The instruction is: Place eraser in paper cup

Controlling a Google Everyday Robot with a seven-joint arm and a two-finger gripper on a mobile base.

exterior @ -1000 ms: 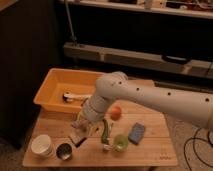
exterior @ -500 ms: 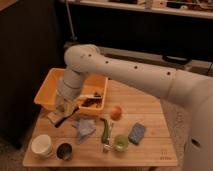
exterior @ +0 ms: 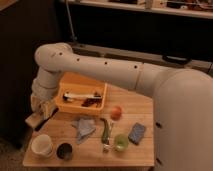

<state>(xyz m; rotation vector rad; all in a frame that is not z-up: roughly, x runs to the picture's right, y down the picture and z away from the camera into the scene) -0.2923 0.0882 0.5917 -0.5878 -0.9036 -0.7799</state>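
Camera view: the gripper [exterior: 40,114] hangs at the left edge of the table [exterior: 90,153], at 9 o'clock from the orange bin [exterior: 77,108]. It is clenched on the eraser [exterior: 34,120], which sits tilted between its fingers. The paper cup [exterior: 42,145] stands at 6 o'clock from the eraser, apart from it.

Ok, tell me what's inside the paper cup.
The paper cup shows only its pale inside, nothing in it; its near inner wall is hidden. The gripper holds the eraser just beyond it.
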